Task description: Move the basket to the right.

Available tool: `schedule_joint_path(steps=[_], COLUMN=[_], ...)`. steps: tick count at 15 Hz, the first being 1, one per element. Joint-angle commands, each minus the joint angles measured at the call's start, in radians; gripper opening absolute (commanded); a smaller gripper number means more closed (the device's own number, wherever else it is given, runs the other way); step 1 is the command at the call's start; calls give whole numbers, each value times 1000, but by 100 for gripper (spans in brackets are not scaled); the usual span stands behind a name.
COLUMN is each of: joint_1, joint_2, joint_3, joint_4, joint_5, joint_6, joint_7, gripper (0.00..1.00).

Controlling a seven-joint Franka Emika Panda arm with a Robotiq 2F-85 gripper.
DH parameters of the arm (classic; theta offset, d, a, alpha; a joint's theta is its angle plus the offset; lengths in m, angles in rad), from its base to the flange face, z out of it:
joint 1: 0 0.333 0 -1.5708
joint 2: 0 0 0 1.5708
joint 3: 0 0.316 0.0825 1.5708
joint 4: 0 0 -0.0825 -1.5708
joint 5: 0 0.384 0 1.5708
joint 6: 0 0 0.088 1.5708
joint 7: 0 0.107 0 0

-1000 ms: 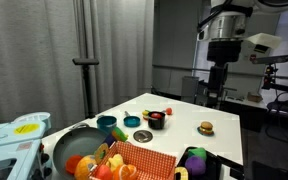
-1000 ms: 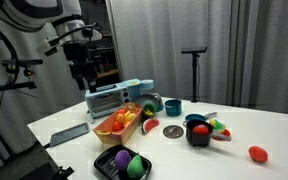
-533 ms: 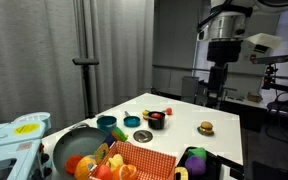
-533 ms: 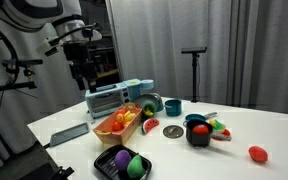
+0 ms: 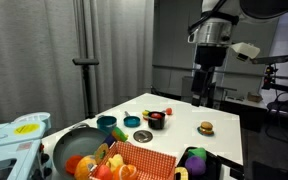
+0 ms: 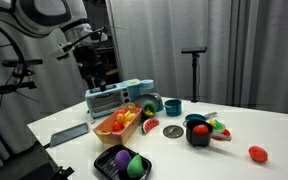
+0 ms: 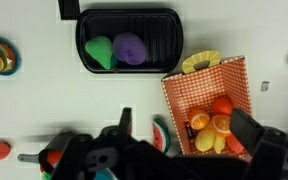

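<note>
Basket (image 5: 134, 160) lies well apart from, and below, the raised tool (image 5: 199, 98).

- We see the white table (image 5: 224, 120) lit brightly and evenly from above; behind the table all is dim and grey in both exterior views.
- We find only soft, faint shadows on the table.
- In the wrist view we see the table nearly glaring white and the basket (image 7: 189, 90) on the table sharp.
</note>
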Motion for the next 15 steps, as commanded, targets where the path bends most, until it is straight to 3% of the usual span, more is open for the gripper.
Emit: schedule_joint_path(steps=[1,9,15], joint_1=[6,12,15], joint_2=[129,419,448], joint_3=[11,43,42], joint_4=[72,213,211], joint_5=[-3,-66,-55], joint_6=[55,163,162], joint_7=[-22,-10,-6], gripper=[100,100,100])
